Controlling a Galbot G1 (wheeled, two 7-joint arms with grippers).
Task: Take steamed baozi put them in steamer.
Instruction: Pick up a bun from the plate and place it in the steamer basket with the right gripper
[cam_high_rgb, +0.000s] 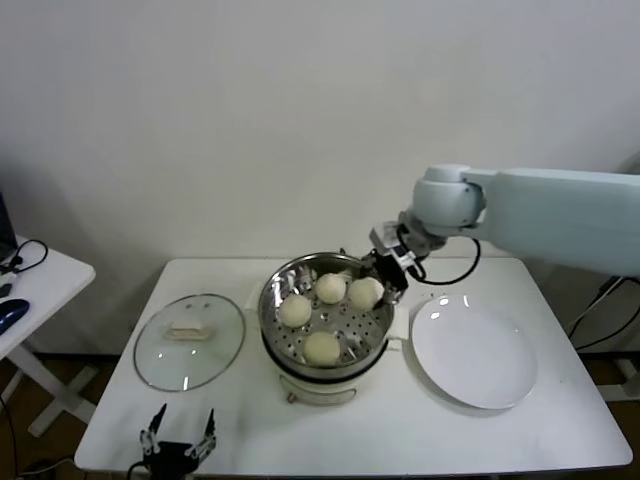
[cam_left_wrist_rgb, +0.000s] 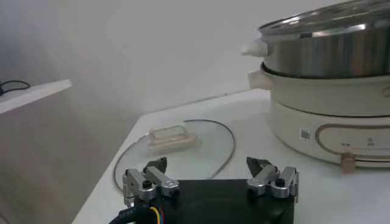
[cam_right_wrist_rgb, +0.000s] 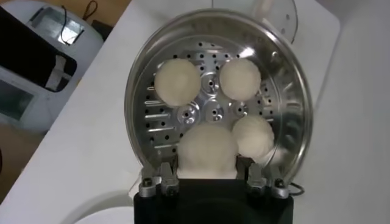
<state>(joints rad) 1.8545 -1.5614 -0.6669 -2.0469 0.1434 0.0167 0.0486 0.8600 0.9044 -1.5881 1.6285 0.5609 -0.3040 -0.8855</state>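
The steamer (cam_high_rgb: 266, 318) is a shiny perforated steel basket in a cream-white cooker base at the table's middle. Three baozi (cam_high_rgb: 295, 310) (cam_high_rgb: 331, 288) (cam_high_rgb: 322, 347) lie loose in it. My right gripper (cam_high_rgb: 385, 275) reaches over the basket's far right rim and is shut on a fourth baozi (cam_high_rgb: 365, 292), low over the perforated bottom. In the right wrist view that baozi (cam_right_wrist_rgb: 207, 152) fills the gap between the fingers of the gripper (cam_right_wrist_rgb: 210, 176), with the others (cam_right_wrist_rgb: 177, 82) (cam_right_wrist_rgb: 241, 78) (cam_right_wrist_rgb: 253, 137) beyond. My left gripper (cam_high_rgb: 178, 437) (cam_left_wrist_rgb: 207, 164) is open and empty at the table's front left edge.
A round glass lid (cam_high_rgb: 190, 340) (cam_left_wrist_rgb: 177, 146) lies flat on the table left of the steamer (cam_left_wrist_rgb: 329, 55). A flat white plate (cam_high_rgb: 475, 350) lies to its right. A white side table (cam_high_rgb: 30, 280) with cables stands far left.
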